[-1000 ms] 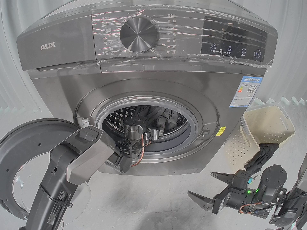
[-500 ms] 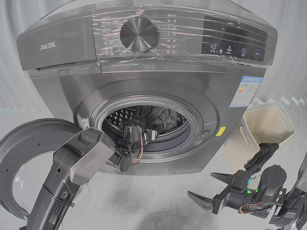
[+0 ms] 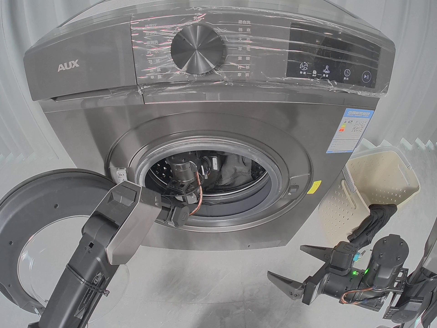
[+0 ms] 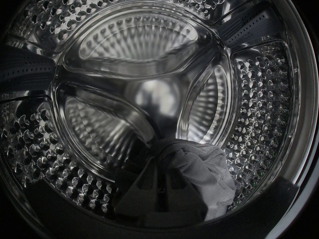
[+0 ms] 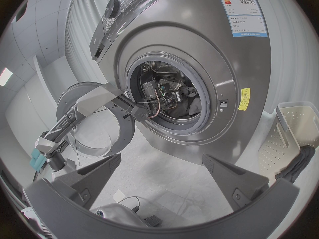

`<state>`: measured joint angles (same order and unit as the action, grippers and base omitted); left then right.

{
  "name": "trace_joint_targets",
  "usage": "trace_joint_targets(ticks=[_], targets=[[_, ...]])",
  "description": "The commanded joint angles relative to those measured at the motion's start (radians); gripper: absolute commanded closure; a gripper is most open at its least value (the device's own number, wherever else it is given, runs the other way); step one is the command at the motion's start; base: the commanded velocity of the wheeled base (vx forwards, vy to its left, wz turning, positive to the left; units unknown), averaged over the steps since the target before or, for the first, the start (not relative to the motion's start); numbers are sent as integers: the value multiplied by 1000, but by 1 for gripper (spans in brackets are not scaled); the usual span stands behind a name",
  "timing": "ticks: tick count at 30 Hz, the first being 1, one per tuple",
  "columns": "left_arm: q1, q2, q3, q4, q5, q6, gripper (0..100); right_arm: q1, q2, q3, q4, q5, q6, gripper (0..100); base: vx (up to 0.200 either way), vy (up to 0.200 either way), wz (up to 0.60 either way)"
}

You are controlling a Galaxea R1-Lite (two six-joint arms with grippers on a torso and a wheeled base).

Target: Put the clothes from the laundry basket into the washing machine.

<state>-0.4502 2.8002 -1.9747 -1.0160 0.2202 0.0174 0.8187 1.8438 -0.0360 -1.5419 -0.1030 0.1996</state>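
The left gripper [image 4: 158, 165] is deep inside the drum [image 4: 262, 83] of the washing machine [image 3: 236, 110], and as far as we can judge its fingers are drawn together on a grey garment [image 4: 202, 170]. This cloth is thin, soft and matte and falls in loose folds over the fingertips. We expect it to be light and limp, and it may catch on the perforated steel wall or on a ribbed paddle [image 4: 249, 24]. The right gripper [image 3: 286, 263] hangs low before the machine, fingers wide apart and empty. Near it a dark garment [image 3: 371, 226] droops over the rim of the cream plastic laundry basket [image 3: 391, 178]. We would pinch it at the bunched fold on the rim, where the cloth is thickest
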Motion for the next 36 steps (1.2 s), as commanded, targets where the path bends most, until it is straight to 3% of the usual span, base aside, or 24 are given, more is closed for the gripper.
trace_joint_targets(ticks=[1,7,18,20,21,25,34,36], targets=[[2,27,-7,-1,2,-1,0,0,-5,-2,-1,0,0,0,0,0,0],[-8,9,36,2,2,-25,0,-3,-5,-2,-1,0,0,0,0,0,0],[-87,-192,408,-46,-5,-19,0,-20,-18,-4,-1,-1,-5,0,0,0,0],[-87,-196,415,-47,-7,-21,0,-20,-18,-4,-1,-1,-5,0,0,0,0],[-107,-246,556,-73,-13,-19,0,-21,-23,-4,-1,0,-6,0,0,0,0],[-134,-301,709,-107,-24,-17,0,-21,-29,-4,-1,0,-8,0,0,0,0],[-194,-377,850,-202,-32,-21,0,-21,-29,-5,0,0,-8,0,0,0,0],[-242,-413,921,-236,-32,-27,0,-21,-29,-4,0,0,-6,0,0,0,0]])
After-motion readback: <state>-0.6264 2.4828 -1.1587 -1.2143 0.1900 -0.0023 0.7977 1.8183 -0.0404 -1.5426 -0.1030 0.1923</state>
